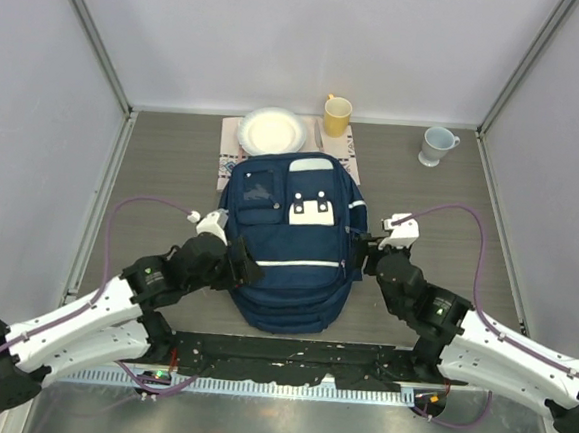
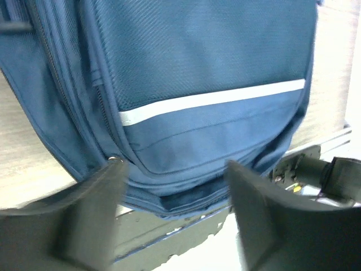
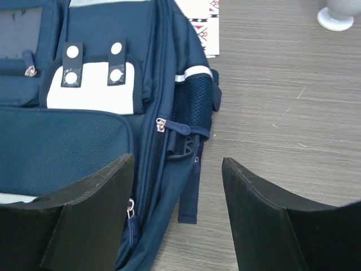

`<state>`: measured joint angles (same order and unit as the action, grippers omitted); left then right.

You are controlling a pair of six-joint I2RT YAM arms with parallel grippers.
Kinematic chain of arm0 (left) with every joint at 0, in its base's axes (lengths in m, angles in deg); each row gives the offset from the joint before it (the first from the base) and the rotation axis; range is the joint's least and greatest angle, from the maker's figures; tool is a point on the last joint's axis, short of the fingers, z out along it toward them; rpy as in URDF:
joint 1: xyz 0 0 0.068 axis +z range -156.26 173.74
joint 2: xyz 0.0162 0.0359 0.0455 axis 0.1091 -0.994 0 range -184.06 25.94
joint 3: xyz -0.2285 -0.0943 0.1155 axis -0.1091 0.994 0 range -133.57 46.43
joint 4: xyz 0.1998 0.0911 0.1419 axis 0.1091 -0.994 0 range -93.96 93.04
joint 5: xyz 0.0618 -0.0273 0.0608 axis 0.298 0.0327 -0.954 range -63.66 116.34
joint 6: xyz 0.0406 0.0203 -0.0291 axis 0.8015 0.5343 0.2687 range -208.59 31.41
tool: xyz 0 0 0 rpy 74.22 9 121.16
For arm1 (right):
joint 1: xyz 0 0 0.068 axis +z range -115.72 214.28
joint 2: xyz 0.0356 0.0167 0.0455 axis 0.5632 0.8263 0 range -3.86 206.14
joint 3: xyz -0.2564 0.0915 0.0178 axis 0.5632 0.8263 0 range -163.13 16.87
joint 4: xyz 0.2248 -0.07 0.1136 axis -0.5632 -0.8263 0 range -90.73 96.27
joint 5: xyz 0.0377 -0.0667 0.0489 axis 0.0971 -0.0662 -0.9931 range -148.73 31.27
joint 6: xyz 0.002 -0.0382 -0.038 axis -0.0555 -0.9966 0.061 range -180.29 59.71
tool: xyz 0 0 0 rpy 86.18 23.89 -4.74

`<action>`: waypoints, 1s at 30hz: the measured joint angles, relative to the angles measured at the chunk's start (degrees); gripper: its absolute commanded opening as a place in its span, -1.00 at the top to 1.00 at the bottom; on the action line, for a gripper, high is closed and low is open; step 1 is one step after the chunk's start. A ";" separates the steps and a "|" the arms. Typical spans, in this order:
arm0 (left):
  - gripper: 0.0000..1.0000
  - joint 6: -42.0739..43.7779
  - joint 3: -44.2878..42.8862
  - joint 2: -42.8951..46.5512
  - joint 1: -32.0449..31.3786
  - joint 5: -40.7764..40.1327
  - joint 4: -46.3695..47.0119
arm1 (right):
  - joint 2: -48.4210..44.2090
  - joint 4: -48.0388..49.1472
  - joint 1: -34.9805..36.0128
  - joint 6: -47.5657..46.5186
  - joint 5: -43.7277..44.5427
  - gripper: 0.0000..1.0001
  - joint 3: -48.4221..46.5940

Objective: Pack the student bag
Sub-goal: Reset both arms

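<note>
The right gripper (image 3: 176, 164) holds its two dark fingers wide apart with nothing between them. It straddles the right edge of the student bag (image 3: 67, 147), one finger over navy fabric and the other over the grey wood-grain table (image 3: 282, 113). A metal zipper pull (image 3: 161, 124) sits just beyond the gap, beside the black mesh side pocket (image 3: 189, 101). The left gripper (image 2: 172, 169), also spread and empty, faces the bag's left flank below the white reflective stripe (image 2: 214, 99), its fingertip close to the seam or touching it. The soft woven bag lies flat mid-table between both arms, its long axis running near to far and its top overlapping a patterned mat (image 1: 229, 162) that carries a white plate (image 1: 272, 131) and a yellow mug (image 1: 337, 114). The right arm looks better placed for unzipping.
</note>
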<state>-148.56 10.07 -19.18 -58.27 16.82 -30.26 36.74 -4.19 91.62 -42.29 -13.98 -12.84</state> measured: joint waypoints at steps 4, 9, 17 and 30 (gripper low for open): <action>-0.99 0.85 -0.98 4.83 0.00 -1.99 -1.11 | -2.78 -1.90 -1.40 2.84 1.57 -0.44 -0.20; -0.99 2.03 -3.37 7.93 0.00 -7.37 -5.09 | -1.53 -6.25 -6.82 6.91 0.35 -0.57 -3.26; -0.99 11.56 -16.55 1.60 2.05 -21.57 -11.61 | 5.09 -10.82 -31.43 10.08 -16.26 -0.70 -6.93; -0.99 20.24 -17.42 -6.38 25.16 -13.64 -12.00 | 7.02 -11.41 -41.55 11.02 -28.55 -0.75 -6.91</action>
<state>-128.32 -7.35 -25.56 -33.11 3.18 -42.26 43.76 -15.60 50.07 -31.27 -42.52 -19.75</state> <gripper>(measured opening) 0.994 0.871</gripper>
